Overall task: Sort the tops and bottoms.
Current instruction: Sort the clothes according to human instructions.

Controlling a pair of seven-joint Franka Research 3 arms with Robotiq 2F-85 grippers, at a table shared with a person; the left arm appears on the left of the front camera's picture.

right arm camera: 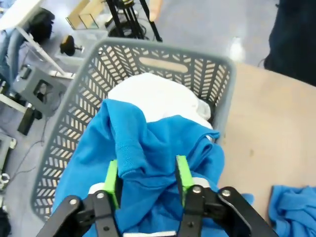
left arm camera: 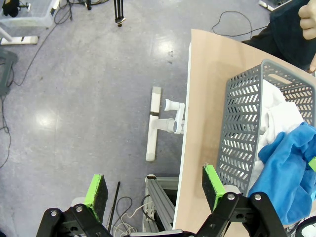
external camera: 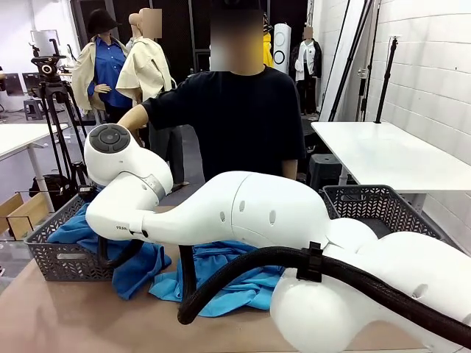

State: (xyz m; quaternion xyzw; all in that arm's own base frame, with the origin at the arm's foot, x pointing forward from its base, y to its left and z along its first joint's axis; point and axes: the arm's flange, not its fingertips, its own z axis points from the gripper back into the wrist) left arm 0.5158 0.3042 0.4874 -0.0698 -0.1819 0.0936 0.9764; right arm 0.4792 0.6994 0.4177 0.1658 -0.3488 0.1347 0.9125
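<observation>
My right gripper (right arm camera: pixel 147 177) hangs over the left grey basket (right arm camera: pixel 163 52), jaws apart, with a loose fold of a royal-blue top (right arm camera: pixel 148 143) lying between the green pads. Beneath it in the basket lies a white top (right arm camera: pixel 158 96). In the front view the right arm reaches across to this basket (external camera: pixel 66 257), where a blue top (external camera: pixel 140 268) drapes over its rim, and a sky-blue top (external camera: pixel 235 283) lies on the table. My left gripper (left arm camera: pixel 154 190) is open and holds nothing, hovering past the table's edge beside the basket (left arm camera: pixel 242 113). Bottoms are out of view.
A second grey basket (external camera: pixel 375 206) stands at the back right of the table. A person in a black shirt (external camera: pixel 235 110) stands at the far side, one hand (left arm camera: pixel 308 19) near the left basket. The brown table edge (left arm camera: pixel 185 148) drops to the floor.
</observation>
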